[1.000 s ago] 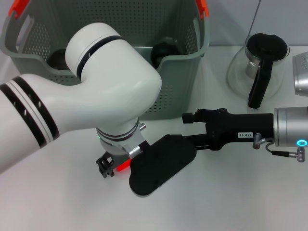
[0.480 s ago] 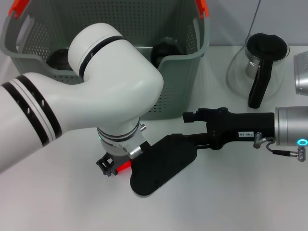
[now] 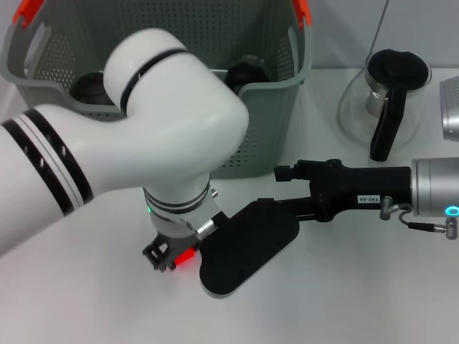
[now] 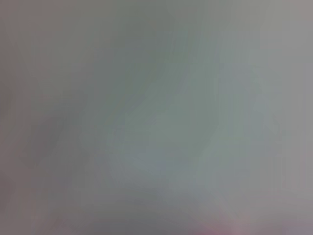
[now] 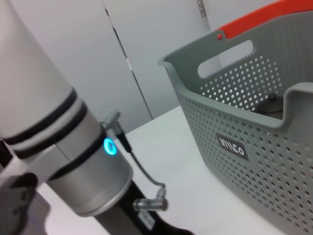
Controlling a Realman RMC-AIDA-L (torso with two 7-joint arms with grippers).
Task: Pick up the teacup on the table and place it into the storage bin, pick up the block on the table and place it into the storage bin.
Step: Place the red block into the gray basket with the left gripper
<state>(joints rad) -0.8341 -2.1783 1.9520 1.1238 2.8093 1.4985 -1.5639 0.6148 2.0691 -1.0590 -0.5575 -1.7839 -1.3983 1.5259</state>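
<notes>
While a dark teacup-like item (image 3: 247, 72) is sitting in the storage bin (image 3: 276, 107), the left gripper (image 3: 168, 256) has just closed on the block (image 3: 184, 256).

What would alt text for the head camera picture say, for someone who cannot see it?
A big white left arm reaches down to the white table, its left gripper at a small block. Behind stands a grey-green storage bin; the right gripper lies alongside, with a glass pot beyond.

My left wrist camera gives me only a blurred grey-green field, darker along one side, with a faint pinkish tinge at one edge; I can make out no object.
</notes>
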